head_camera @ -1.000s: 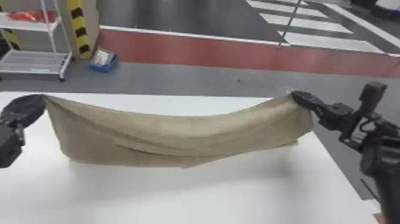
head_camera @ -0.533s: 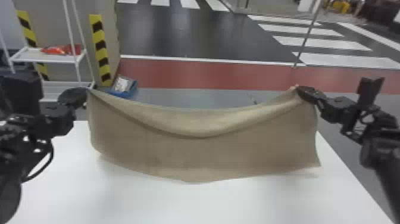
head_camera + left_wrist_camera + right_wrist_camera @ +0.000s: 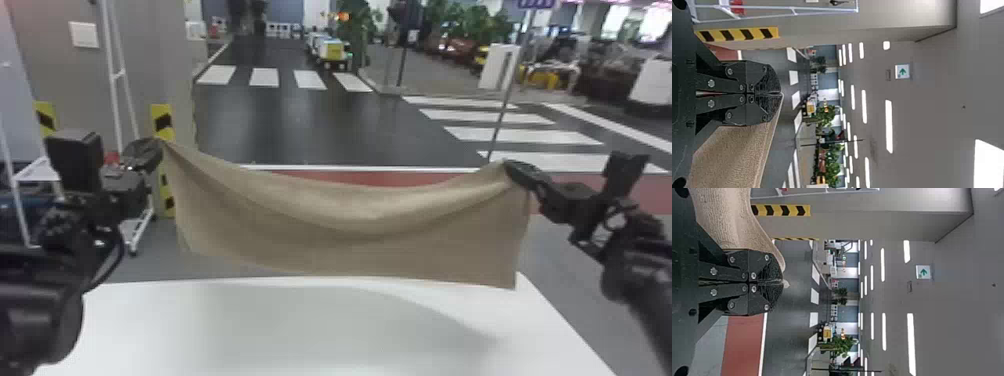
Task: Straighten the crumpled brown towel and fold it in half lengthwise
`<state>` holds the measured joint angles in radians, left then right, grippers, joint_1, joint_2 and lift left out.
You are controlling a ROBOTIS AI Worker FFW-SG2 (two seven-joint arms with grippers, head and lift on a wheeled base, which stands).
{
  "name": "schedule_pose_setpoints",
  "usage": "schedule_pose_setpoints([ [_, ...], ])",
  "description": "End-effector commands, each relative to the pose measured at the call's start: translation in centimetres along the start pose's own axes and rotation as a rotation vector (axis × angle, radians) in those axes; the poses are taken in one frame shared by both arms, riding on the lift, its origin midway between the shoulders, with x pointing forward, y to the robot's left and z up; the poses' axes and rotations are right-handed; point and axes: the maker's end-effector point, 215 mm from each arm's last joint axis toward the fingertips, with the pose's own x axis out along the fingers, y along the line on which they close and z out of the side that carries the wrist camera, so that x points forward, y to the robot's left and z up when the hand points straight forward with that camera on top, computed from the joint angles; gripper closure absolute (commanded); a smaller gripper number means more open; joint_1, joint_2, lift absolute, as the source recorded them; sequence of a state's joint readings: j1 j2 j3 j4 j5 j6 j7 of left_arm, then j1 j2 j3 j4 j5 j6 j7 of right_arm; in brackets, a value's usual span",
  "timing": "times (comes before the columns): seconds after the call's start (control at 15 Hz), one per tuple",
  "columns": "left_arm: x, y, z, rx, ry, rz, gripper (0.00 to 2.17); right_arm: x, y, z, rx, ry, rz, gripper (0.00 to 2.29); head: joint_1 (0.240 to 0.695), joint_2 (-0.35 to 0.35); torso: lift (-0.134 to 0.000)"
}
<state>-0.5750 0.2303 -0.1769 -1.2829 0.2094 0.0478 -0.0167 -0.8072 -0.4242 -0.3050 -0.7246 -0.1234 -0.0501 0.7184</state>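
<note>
Left gripper (image 3: 159, 143) and right gripper (image 3: 508, 166) are both clenched on the brown towel (image 3: 350, 240), each pinching one upper corner. Between them the towel hangs lengthwise, its top edge sagging in a curve and soft folds running down from each set of fingertips toward the middle. The cloth's lower edge hangs below the level of both grippers, near the far edge of the white table (image 3: 300, 330); whether it touches there, I cannot tell.

At the left gripper (image 3: 781, 93), in its wrist view, the two fingers meet and the towel drops away beside them. At the right gripper (image 3: 783, 282), in its wrist view, the fingers are also together, with a small tip of cloth poking out past their ends.

Behind the left gripper stand a white rack (image 3: 37, 171) and a wall post with a black-and-yellow striped marker (image 3: 162, 122). Farther off, beyond the right gripper, a purple sign (image 3: 536, 4) carries white marks. High beyond both grippers, a sign (image 3: 902, 71) shows a green arrow.
</note>
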Motion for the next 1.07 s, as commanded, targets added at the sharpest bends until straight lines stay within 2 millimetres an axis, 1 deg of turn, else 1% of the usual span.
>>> schedule_pose_setpoints([
  [0.0,-1.6,-1.1,-1.9,0.006,0.011,-0.025,1.42,-1.4,0.1,-2.2,0.020,0.025,0.026,1.22,0.343,-0.178,-0.124],
  [0.07,-3.8,-1.6,-4.0,0.008,0.033,-0.038,1.42,-3.2,0.4,-5.0,0.032,0.061,0.055,1.22,0.345,-0.179,-0.124],
  [0.13,-6.2,-2.1,-6.0,0.014,0.056,-0.047,1.42,-4.7,1.2,-7.7,0.032,0.097,0.088,1.22,0.357,-0.182,-0.124],
  [0.2,-8.7,-2.5,-7.0,0.017,0.038,-0.054,1.42,-6.2,1.9,-10.0,0.011,0.114,0.106,1.22,0.383,-0.184,-0.124],
  [0.27,-10.7,-3.2,-7.7,0.017,0.041,-0.064,1.42,-7.6,2.3,-11.8,0.016,0.120,0.114,1.22,0.415,-0.187,-0.124],
  [0.33,-12.3,-3.4,-8.0,0.021,0.045,-0.063,1.42,-8.6,2.6,-12.7,0.043,0.116,0.120,1.22,0.446,-0.189,-0.124],
  [0.4,-14.0,-3.2,-7.8,0.027,0.042,-0.061,1.42,-9.9,2.6,-13.4,0.066,0.110,0.123,1.22,0.507,-0.197,-0.124],
  [0.47,-15.4,-2.8,-7.3,0.025,0.037,-0.053,1.42,-10.6,2.8,-13.8,0.082,0.109,0.129,1.22,0.526,-0.200,-0.124],
  [0.53,-17.0,-1.8,-7.1,0.030,0.046,-0.033,1.42,-12.1,2.5,-14.0,0.095,0.105,0.130,1.22,0.542,-0.204,-0.124],
  [0.6,-18.7,-1.0,-7.8,0.041,0.082,-0.020,1.42,-13.9,1.9,-14.3,0.114,0.098,0.127,1.22,0.557,-0.207,-0.124],
  [0.67,-20.6,0.3,-7.9,0.047,0.093,0.004,1.42,-16.0,1.3,-14.8,0.124,0.096,0.117,1.22,0.570,-0.209,-0.124],
  [0.8,-24.1,1.9,-8.3,0.061,0.120,0.030,1.42,-19.8,0.9,-16.4,0.157,0.101,0.109,1.22,0.599,-0.213,-0.124],
  [0.87,-25.4,2.3,-8.5,0.066,0.143,0.038,1.42,-21.6,0.6,-16.7,0.164,0.099,0.098,1.22,0.634,-0.216,-0.124],
  [0.93,-27.0,2.8,-8.6,0.073,0.166,0.046,1.42,-23.2,0.6,-17.4,0.173,0.105,0.099,1.22,0.655,-0.219,-0.124],
  [1.0,-28.3,2.6,-9.2,0.078,0.197,0.041,1.42,-24.5,0.3,-17.8,0.181,0.109,0.092,1.22,0.676,-0.223,-0.124],
])
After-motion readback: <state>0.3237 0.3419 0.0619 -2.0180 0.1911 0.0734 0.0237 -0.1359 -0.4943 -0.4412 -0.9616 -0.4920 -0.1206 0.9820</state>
